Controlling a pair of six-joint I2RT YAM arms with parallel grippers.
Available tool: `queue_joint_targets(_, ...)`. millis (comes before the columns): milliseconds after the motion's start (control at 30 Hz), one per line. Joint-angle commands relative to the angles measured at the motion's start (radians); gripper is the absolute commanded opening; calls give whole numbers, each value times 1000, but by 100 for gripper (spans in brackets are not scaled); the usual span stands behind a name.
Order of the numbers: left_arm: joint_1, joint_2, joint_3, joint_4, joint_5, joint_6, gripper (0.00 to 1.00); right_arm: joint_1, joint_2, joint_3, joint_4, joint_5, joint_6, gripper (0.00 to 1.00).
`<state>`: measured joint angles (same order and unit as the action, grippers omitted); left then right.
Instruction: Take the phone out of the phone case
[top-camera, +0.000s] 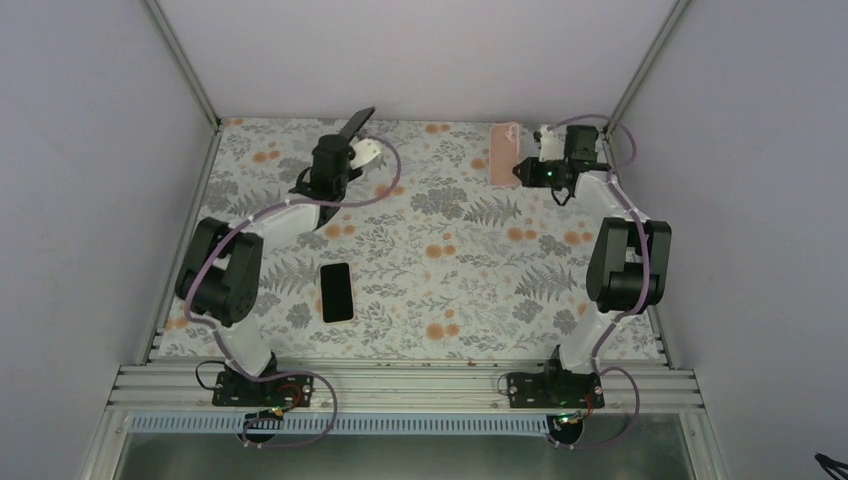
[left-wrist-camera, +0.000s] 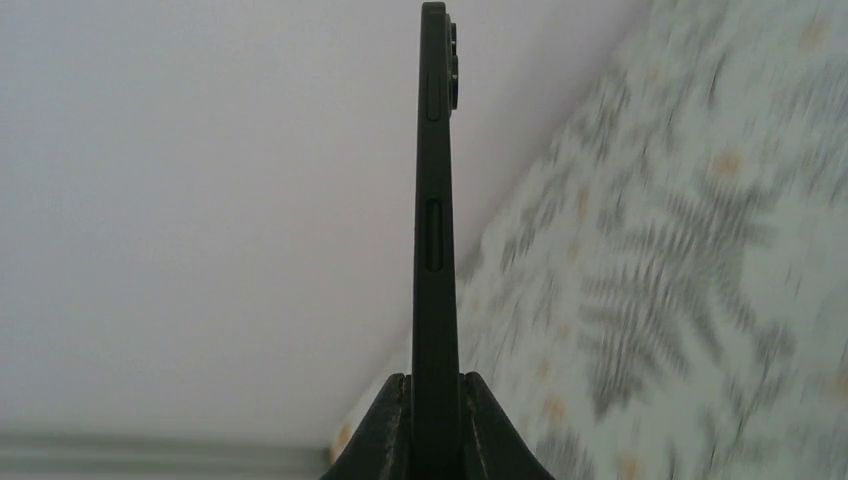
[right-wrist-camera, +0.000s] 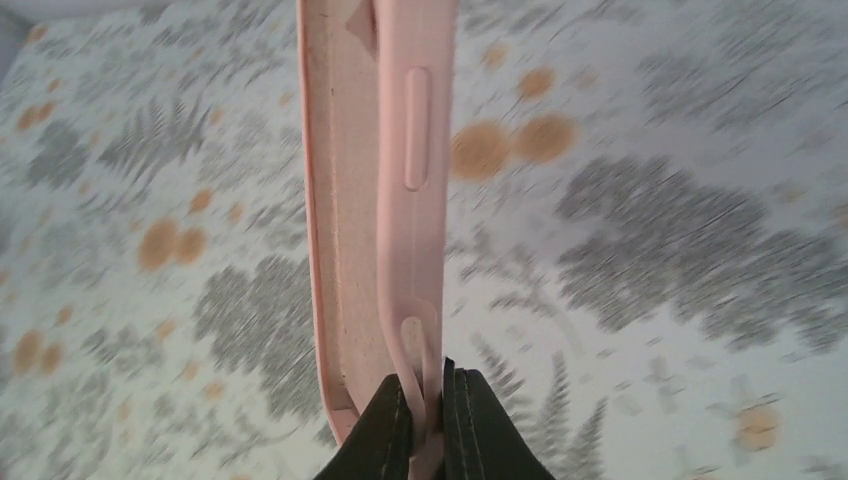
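Note:
A black phone (top-camera: 337, 291) lies flat on the floral table (top-camera: 450, 250), screen up, near the left arm's base. My left gripper (left-wrist-camera: 436, 385) is shut on the bottom edge of a black phone case (left-wrist-camera: 434, 200), seen edge-on and held up near the back wall (top-camera: 355, 125). Whether a phone sits inside it I cannot tell. An empty pink phone case (right-wrist-camera: 350, 200), its inside bare, hangs above the cloth at the back right (top-camera: 504, 152). My right gripper (right-wrist-camera: 428, 390) is shut on that case's side wall.
Grey walls enclose the table on the left, back and right, with metal posts in the back corners. An aluminium rail (top-camera: 400, 385) carrying both arm bases runs along the near edge.

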<state>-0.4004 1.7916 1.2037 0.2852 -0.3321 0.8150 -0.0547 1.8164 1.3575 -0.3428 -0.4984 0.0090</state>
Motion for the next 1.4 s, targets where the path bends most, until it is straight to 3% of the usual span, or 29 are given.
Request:
queue_joint_targets(0, 28, -183, -186, 144, -242, 201, 10, -4, 12, -39, -148, -239, -49, 3)
queue_joint_targets(233, 47, -539, -579, 219, -376, 343, 10, 38, 54, -143, -340, -388, -245, 3)
queue_joint_targets(433, 54, -707, -856, 229, -401, 377, 11, 82, 44, -200, -318, -370, -251, 3)
queue_joint_targets(633, 59, -635, -966, 292, -413, 354, 14, 113, 69, -187, -333, -324, -263, 3)
queue_joint_targets(933, 60, -420, -952, 351, -450, 330, 16, 116, 89, -136, -378, -274, -289, 3)
queue_joint_targets(1100, 61, -362, -973, 397, -451, 348, 42, 116, 109, -117, -408, -249, -303, 3)
queue_joint_targets(1167, 59, -356, -981, 397, -447, 355, 56, 116, 117, -109, -422, -230, -306, 11)
queue_joint_targets(1267, 57, -367, -989, 379, -444, 355, 69, 110, 116, -102, -424, -203, -297, 42)
queue_joint_targets(1367, 48, -421, -969, 263, -408, 309, 80, 107, 92, -91, -418, -161, -286, 63)
